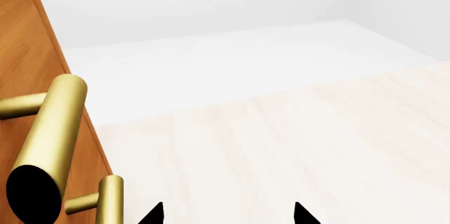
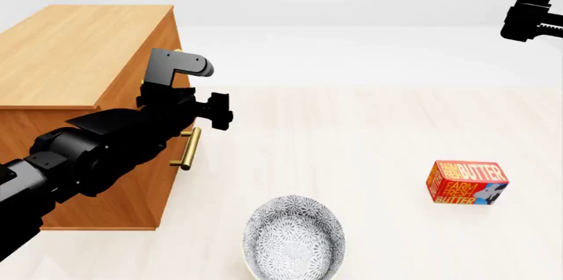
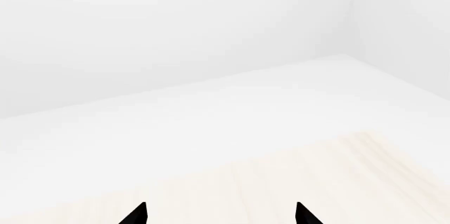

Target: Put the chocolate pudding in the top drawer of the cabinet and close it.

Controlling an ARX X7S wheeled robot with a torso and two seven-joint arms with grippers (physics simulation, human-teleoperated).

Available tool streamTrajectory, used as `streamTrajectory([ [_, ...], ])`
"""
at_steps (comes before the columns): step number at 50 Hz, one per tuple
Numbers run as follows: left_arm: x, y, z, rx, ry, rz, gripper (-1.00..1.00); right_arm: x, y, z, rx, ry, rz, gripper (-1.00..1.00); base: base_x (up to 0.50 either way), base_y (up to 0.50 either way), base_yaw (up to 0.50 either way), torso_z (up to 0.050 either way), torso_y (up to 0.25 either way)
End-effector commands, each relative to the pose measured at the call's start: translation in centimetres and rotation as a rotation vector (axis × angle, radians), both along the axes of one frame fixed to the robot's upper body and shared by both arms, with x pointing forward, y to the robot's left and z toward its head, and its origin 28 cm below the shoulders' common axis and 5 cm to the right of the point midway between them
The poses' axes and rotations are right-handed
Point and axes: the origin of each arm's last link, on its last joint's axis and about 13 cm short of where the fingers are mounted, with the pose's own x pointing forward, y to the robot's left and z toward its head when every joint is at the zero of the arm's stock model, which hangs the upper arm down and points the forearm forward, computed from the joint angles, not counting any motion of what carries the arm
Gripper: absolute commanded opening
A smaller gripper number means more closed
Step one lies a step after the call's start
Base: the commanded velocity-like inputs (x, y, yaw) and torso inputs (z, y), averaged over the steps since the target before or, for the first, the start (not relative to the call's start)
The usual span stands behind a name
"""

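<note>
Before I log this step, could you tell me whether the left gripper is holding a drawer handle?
No: in the left wrist view the left gripper has its tips apart over bare floor, with the brass handle off to one side, ungripped.

The left arm point(image 2: 79, 155) is reaching forward and up across the head view's left side, its black links bending at the wrist. The left gripper point(image 1: 229, 214) is showing 2 dark fingertips point(image 1: 153, 215) standing well apart, so the jaws are spread with nothing between them. The right gripper point(image 3: 221, 214) is raised high at the far right, its jaws likewise parted and gripping nothing.
</note>
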Motion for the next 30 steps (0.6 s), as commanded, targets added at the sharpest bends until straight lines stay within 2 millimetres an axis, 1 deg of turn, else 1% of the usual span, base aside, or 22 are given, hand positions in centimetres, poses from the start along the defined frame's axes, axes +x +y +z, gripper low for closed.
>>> streamTrajectory([
  [1, -0.4, 5.3, -0.7, 0.083, 0.015, 0.274, 1.00, 0.0, 0.0, 0.0, 0.001, -0.001, 0.001, 1.00, 0.00, 0.00, 0.00, 0.000, 0.000],
  [5, -1.1, 5.0, -0.5, 0.077, 0.006, 0.253, 1.00, 0.0, 0.0, -0.1, 0.003, -0.001, 0.002, 1.00, 0.00, 0.00, 0.00, 0.000, 0.000],
  [9, -2.2, 4.4, -0.3, 0.066, -0.011, 0.205, 1.00, -0.1, 0.0, -0.2, 0.005, -0.001, 0.001, 1.00, 0.00, 0.00, 0.00, 0.000, 0.000],
  [13, -3.3, 3.5, 0.1, 0.063, -0.032, 0.147, 1.00, -0.1, 0.0, -0.3, 0.008, 0.000, 0.002, 1.00, 0.00, 0.00, 0.00, 0.000, 0.000],
  [16, -4.5, 2.6, 0.6, 0.061, -0.048, 0.086, 1.00, -0.1, 0.2, -0.6, 0.010, 0.002, 0.006, 1.00, 0.00, 0.00, 0.00, 0.000, 0.005],
  [25, -7.4, 0.6, 3.1, 0.043, -0.114, -0.045, 1.00, 0.1, 0.8, -1.2, 0.017, 0.001, 0.035, 1.00, 0.00, 0.00, 0.00, 0.000, 0.001],
  [30, -8.5, -0.2, 5.4, 0.032, -0.175, -0.096, 1.00, 0.4, 1.4, -1.7, 0.021, -0.005, 0.059, 1.00, 0.00, 0.00, 0.00, 0.000, 0.000],
])
